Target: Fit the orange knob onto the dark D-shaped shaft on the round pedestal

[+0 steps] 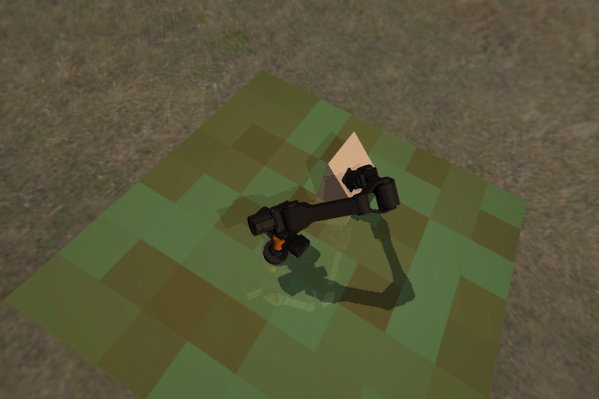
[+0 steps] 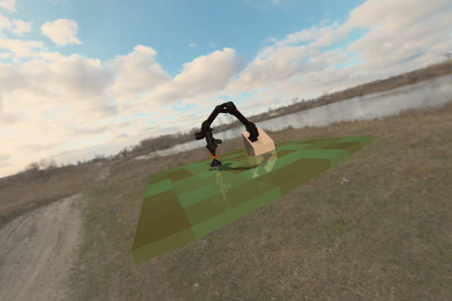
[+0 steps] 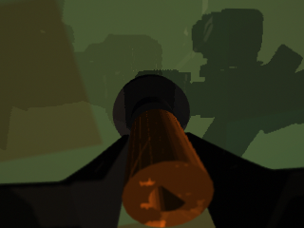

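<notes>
The orange knob point(image 1: 278, 243) point(image 3: 159, 142) is a tall cylinder held between the fingers. In the wrist view its near end shows a dark opening, and its far end is over the middle of the pedestal. My gripper point(image 2: 213, 155) point(image 3: 157, 139) is shut on the knob. The dark round pedestal point(image 1: 274, 258) point(image 2: 215, 163) point(image 3: 122, 111) stands directly below the knob. The shaft cannot be made out apart from the dark raised part at the pedestal's centre, and its flat side is hidden. Whether the knob touches the shaft cannot be told.
A pale pinkish block point(image 1: 349, 153) point(image 2: 263, 148) stands at the arm's base. The arm point(image 1: 333, 211) point(image 2: 241, 119) arches from there to the pedestal. The green and brown checkered table point(image 1: 193, 288) point(image 2: 219, 222) carries the arm's dark shadow and faint reflections.
</notes>
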Robot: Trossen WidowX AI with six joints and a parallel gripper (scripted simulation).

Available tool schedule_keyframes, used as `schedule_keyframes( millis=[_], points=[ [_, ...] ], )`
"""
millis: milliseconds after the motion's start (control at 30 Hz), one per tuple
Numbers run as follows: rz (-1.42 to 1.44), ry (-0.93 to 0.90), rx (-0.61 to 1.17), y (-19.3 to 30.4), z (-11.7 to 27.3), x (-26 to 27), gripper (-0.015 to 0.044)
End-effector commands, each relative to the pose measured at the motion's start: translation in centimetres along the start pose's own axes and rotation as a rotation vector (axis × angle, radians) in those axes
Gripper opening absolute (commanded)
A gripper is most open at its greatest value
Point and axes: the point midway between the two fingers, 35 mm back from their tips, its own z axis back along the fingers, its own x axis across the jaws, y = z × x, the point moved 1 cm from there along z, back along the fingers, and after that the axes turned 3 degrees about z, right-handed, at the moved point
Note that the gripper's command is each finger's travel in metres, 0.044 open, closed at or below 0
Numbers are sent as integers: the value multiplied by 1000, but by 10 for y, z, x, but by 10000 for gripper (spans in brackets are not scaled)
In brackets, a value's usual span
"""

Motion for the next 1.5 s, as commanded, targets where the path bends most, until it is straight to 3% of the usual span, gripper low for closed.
schedule_keyframes(
  millis=[0, 933, 1167, 1467],
  points=[
    [-7, -4, 4, 2, 0, 2, 0],
    [-7, -4, 4, 0, 2, 1, 0],
    [-206, -4, 5, 1, 3, 2, 0],
    [-216, -4, 5, 3, -1, 2, 0]
  ],
)
